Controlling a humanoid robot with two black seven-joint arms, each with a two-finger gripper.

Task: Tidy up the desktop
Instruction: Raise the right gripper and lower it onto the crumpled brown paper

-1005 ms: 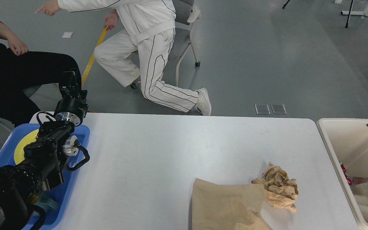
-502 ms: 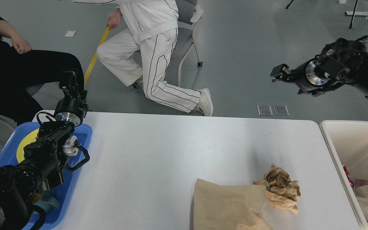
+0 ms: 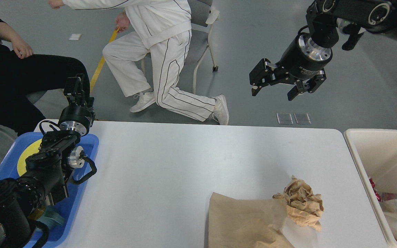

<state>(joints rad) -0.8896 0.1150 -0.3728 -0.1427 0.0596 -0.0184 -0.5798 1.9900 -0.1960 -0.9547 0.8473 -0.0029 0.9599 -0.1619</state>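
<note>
With trash already in bin [image 3: 357,151], crumpled paper [image 3: 303,203] + flat brown sheet [image 3: 243,220] remain on worktop [image 3: 184,165], well below R gripper [image 3: 273,90], jaws spread, empty; L gripper [image 3: 75,90] jaws: can't tell.

brown paper [image 3: 246,224] cut off below

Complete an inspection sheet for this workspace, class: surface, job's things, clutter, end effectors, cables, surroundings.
Surface: white desktop, mostly bare.
Job's things: crumpled brown paper and flat brown paper sheet near the front right.
Clutter: blue tray at left; beige bin at right holding cups and wrappers.
End effectors: right end effector open, raised, empty; left end effector too dark to judge.
Cables: black cable looped on left arm.
Surroundings: two people, a chair.
</note>
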